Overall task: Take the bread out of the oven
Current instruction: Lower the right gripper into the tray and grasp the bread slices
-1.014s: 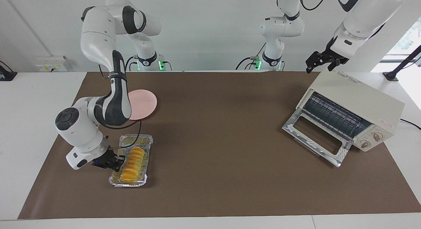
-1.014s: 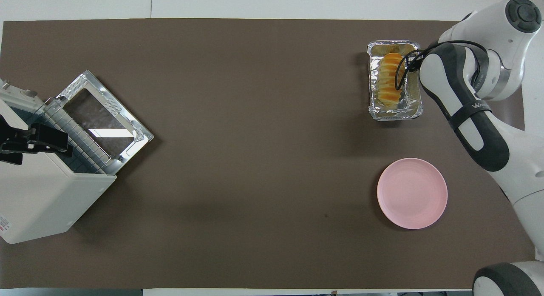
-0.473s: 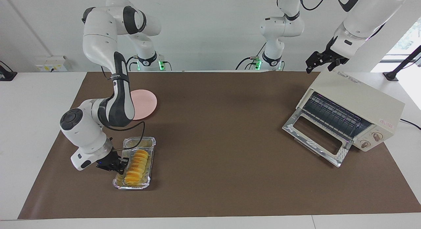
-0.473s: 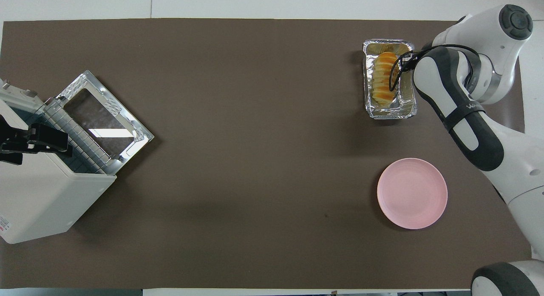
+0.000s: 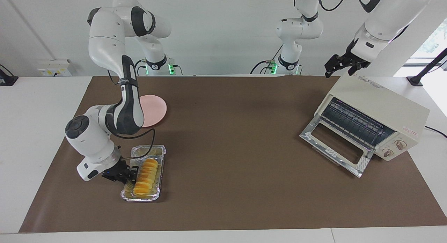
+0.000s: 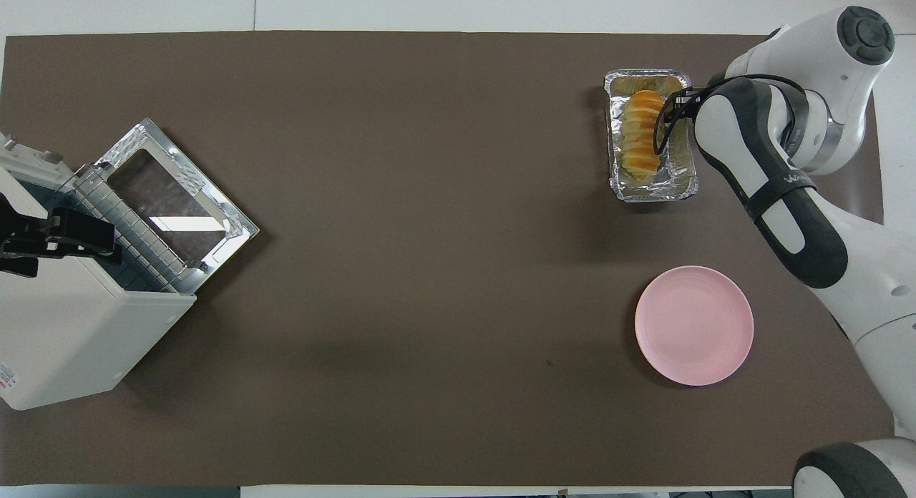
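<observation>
The yellow-orange bread (image 5: 145,176) lies in a crinkled foil tray (image 5: 159,155) on the brown mat, farther from the robots than the pink plate (image 5: 155,110). My right gripper (image 5: 127,175) is low beside the bread and half open at the tray's long rim. In the overhead view the bread (image 6: 639,133) and tray (image 6: 683,187) show, but the arm hides part of the gripper. The cream oven (image 5: 380,107) stands at the left arm's end, its glass door (image 5: 335,145) dropped open and its wire rack bare. My left gripper (image 5: 344,66) waits over the oven's top (image 6: 64,340).
The pink plate (image 6: 694,325) lies on the mat nearer to the robots than the tray. The brown mat (image 5: 237,131) covers the table between the tray and the oven. The oven's cable runs off at the left arm's end.
My right gripper has shifted a little toward the left arm's end, and the foil tray with the bread has moved with it. The left arm has not moved.
</observation>
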Controlling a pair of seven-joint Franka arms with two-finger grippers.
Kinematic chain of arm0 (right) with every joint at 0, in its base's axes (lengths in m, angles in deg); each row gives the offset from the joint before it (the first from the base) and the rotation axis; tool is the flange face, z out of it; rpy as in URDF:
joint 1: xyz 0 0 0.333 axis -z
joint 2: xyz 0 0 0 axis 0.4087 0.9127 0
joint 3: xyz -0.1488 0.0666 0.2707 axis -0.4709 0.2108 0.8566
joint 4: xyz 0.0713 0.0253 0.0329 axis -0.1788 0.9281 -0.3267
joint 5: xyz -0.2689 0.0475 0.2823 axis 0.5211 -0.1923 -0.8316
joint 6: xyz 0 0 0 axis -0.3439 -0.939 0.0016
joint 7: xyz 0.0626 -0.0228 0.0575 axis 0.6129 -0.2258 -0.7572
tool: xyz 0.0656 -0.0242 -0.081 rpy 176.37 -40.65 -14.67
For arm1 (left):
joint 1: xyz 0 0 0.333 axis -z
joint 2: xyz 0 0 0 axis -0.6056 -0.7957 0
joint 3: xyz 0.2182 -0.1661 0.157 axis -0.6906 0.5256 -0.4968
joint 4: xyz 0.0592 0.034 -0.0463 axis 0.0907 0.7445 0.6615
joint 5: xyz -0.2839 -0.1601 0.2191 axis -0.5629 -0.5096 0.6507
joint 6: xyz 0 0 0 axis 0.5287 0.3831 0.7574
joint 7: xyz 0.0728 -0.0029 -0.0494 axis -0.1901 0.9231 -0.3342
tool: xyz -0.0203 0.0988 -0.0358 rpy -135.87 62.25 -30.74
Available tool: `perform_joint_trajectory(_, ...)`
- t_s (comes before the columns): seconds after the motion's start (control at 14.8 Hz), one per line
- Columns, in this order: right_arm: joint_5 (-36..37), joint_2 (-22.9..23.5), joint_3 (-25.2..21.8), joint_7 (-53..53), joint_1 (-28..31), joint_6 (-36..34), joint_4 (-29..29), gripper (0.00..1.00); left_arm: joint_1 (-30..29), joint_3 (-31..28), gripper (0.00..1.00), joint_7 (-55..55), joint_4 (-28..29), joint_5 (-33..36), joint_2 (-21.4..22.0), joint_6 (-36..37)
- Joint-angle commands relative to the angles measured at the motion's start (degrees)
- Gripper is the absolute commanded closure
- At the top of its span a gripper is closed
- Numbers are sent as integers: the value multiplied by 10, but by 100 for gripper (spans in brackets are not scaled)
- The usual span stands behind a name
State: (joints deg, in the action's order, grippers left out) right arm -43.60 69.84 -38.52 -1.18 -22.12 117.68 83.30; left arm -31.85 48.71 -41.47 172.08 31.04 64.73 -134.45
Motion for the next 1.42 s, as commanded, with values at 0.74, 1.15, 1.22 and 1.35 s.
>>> perform_joint_trajectory(0.74, 61, -27, -2, 76, -63, -12, 15, 0, -4, 3, 0, 0, 13, 8, 15, -5)
perform_joint_trajectory(1.15, 63, -26, -2, 77, -65, 45, 63, 0, -4, 3, 0, 0, 13, 8, 15, -5)
perform_joint_trajectory(1.22, 63, -27, -2, 77, -65, 59, 71, 0, -4, 3, 0, 0, 13, 8, 15, -5)
perform_joint_trajectory(1.35, 62, -27, -1, 78, -65, 62, 71, 0, -4, 3, 0, 0, 13, 8, 15, -5)
